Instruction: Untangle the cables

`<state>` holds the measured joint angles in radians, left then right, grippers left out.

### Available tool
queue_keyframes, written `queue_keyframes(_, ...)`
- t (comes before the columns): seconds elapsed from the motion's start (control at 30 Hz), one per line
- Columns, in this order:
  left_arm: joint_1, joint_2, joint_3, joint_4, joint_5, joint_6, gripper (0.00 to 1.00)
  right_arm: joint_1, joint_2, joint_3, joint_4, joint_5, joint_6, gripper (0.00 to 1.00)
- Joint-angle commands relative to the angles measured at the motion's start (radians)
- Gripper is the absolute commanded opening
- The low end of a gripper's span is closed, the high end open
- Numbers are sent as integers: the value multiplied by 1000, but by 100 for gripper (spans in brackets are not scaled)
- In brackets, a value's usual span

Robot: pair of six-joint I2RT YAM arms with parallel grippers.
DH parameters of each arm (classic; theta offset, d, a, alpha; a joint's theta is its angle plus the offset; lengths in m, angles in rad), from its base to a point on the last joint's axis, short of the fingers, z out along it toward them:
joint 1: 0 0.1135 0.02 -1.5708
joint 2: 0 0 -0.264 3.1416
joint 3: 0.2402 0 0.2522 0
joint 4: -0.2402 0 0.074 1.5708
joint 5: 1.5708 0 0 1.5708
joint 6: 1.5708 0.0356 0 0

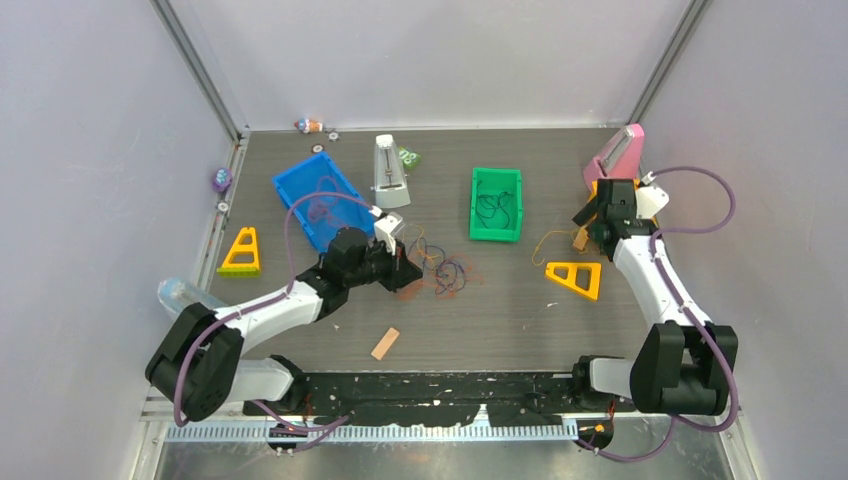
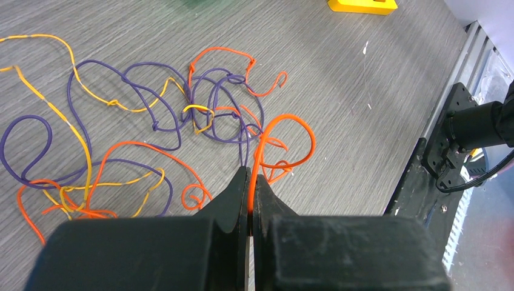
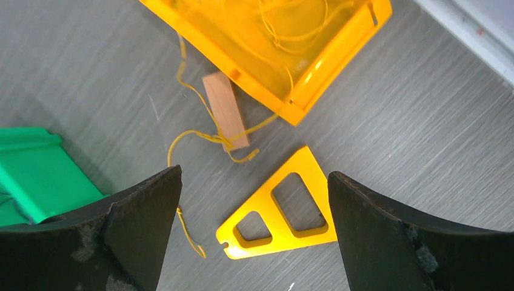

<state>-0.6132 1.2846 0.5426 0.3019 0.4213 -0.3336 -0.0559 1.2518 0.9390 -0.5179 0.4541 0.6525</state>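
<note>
A tangle of thin purple, yellow and orange cables (image 1: 445, 272) lies on the table mid-left; the left wrist view shows them looped over each other (image 2: 182, 115). My left gripper (image 1: 405, 268) (image 2: 250, 177) is at the tangle's near edge, shut on an orange cable (image 2: 285, 119) that loops out from between the jaws. My right gripper (image 1: 583, 225) (image 3: 254, 176) is open and empty, hovering at the right. A separate yellow cable (image 3: 191, 240) trails below it from an orange bin (image 3: 339, 54) across a wooden stick (image 3: 225, 109).
A green bin (image 1: 497, 172) holds dark cables, and a blue bin (image 1: 290, 185) holds a purple one. Yellow triangles lie at the left (image 1: 242, 252) and right (image 1: 577, 278) (image 3: 273, 247). A wooden stick (image 1: 385, 343) lies at the front. A white block (image 1: 389, 172) and a pink object (image 1: 615, 155) stand behind.
</note>
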Motion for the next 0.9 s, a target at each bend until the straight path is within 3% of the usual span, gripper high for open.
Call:
queue_keyframes(0.0,-4,-36,-3,31,0,11,0,2,-7,-67,40,-18,97,95)
queue_keyframes(0.4,-5,-36,-1,23,-7,19,0,1,202,-76,221,-58,122,99)
queue_keyframes(0.53,-4,-31,2,20,-8,22,0,1,260,-67,229,-58,158,79)
queue_keyframes(0.63,-4,-24,7,19,-9,22,0,1,270,-75,237,-57,182,56)
queue_keyframes(0.73,-4,-18,9,19,-8,22,0,1,249,-72,231,-64,182,23)
queue_keyframes(0.8,-4,-14,12,19,-6,22,0,-1,225,-62,216,-63,177,10)
queue_keyframes(0.87,-4,-12,12,18,-6,22,0,-12,198,-48,198,-73,171,6)
